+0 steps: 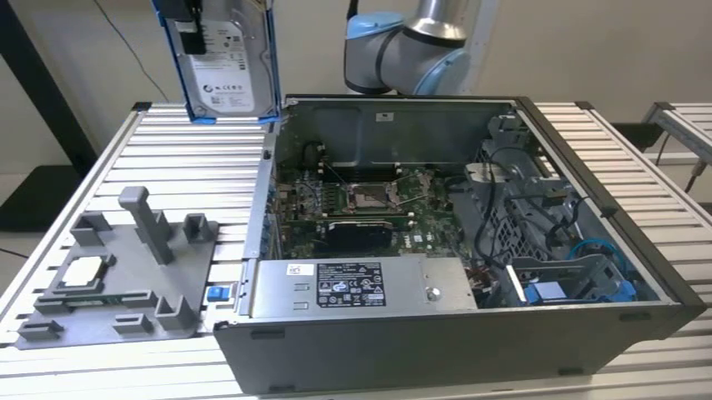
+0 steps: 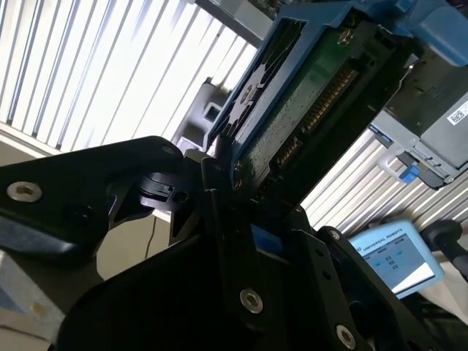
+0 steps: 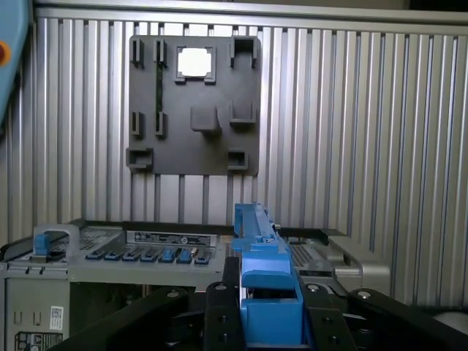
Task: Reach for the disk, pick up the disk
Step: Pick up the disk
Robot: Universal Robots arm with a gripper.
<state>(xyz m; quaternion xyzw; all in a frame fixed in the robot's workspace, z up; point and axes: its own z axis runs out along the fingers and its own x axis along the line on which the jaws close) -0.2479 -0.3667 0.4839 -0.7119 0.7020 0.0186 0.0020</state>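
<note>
disk (image 1: 228,62) aloft, pick-up looks done
claw (image 3: 267,303) grips it at eleven o'clock of the case (image 1: 445,354); next needs a steady hold

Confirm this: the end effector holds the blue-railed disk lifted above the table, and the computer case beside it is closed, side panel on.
One error: the computer case is open, side panel off and its inside exposed, as the exterior view shows. The rest stands: the end effector holds the disk lifted above the table.
</note>
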